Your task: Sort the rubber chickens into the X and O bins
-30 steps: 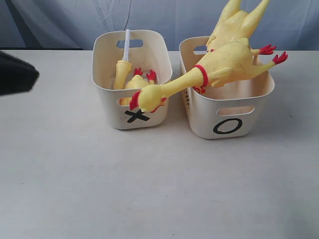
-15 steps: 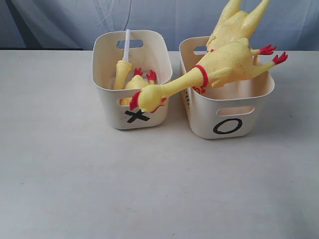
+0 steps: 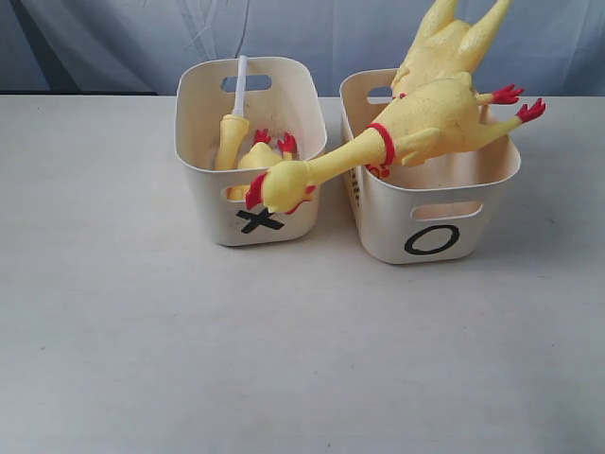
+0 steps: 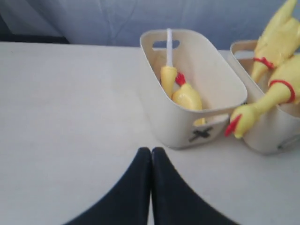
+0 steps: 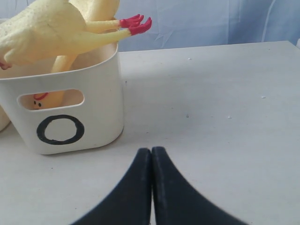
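A small chicken sits down inside the X bin with its red feet up. Beside it is a yellow handle-like piece with a white tube that pokes up by the back wall. The O bin stands just beside the X bin. One big chicken stands head down in it, legs in the air. A second big chicken lies on top of it, across the rim. Its long neck reaches over the gap between the bins. Its head hangs in front of the X bin, right above the black X, and covers part of the slot handle. Both bins stand on the pale tabletop, with a blue curtain behind them.

My left claw is closed tight, finger against finger, with nothing in it. It points at the X bin and is apart from it. My right claw is closed tight and empty too, near the O bin but not touching it.

The chickens are yellow and bumpy, with red combs, neck bands and feet. The bins are cream and smooth, with round corners. My claw fingers are black and curved.
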